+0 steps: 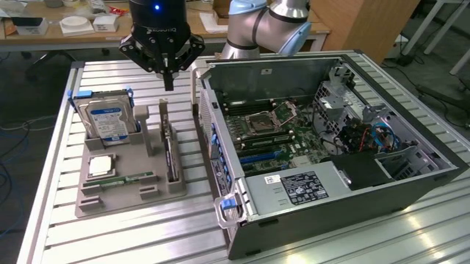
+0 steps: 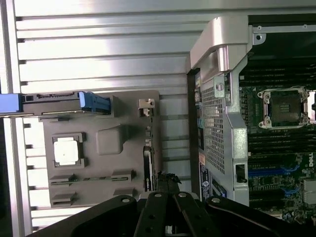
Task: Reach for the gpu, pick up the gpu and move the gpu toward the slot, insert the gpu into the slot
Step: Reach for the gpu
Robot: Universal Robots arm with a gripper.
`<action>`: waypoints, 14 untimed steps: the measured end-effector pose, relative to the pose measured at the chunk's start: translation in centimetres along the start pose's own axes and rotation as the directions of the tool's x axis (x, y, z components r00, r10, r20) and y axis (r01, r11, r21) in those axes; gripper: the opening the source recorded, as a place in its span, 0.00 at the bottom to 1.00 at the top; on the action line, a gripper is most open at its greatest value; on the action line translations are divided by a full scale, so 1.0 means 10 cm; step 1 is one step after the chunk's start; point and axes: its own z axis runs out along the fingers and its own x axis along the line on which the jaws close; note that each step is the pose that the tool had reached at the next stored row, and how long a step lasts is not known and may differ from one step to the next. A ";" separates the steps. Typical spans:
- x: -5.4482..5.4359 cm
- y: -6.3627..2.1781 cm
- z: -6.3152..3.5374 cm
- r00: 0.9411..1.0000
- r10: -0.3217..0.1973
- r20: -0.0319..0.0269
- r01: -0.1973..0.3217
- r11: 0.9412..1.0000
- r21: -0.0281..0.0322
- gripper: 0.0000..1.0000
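The gpu [image 1: 169, 158] is a thin dark card standing on its edge in a groove of the grey holder tray [image 1: 125, 190]. The wrist view looks down on the gpu [image 2: 147, 168] edge-on, with a pale metal end piece at one end. My gripper [image 1: 169, 83] hangs above the far end of the tray, well clear of the card, its fingers pressed together and holding nothing. In the wrist view the gripper [image 2: 168, 181] points down beside the card's near end. Blue expansion slots [image 1: 257, 158] lie on the motherboard inside the open computer case [image 1: 411, 181].
A silver hard drive [image 1: 107, 121] with a blue-white label stands in the tray at the exterior view's left. A processor chip [image 1: 100, 165] lies flat and a green memory stick [image 1: 121, 179] stands on its long edge in the tray. The case wall [image 1: 207, 118] rises close beside the tray.
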 end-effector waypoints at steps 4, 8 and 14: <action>0.04 -0.003 0.001 1.000 0.000 0.000 0.000 1.000 0.000 0.10; 0.09 -0.008 0.003 1.000 0.000 0.000 0.000 1.000 0.000 0.10; 0.16 -0.013 0.005 1.000 0.000 -0.001 0.000 1.000 0.000 0.10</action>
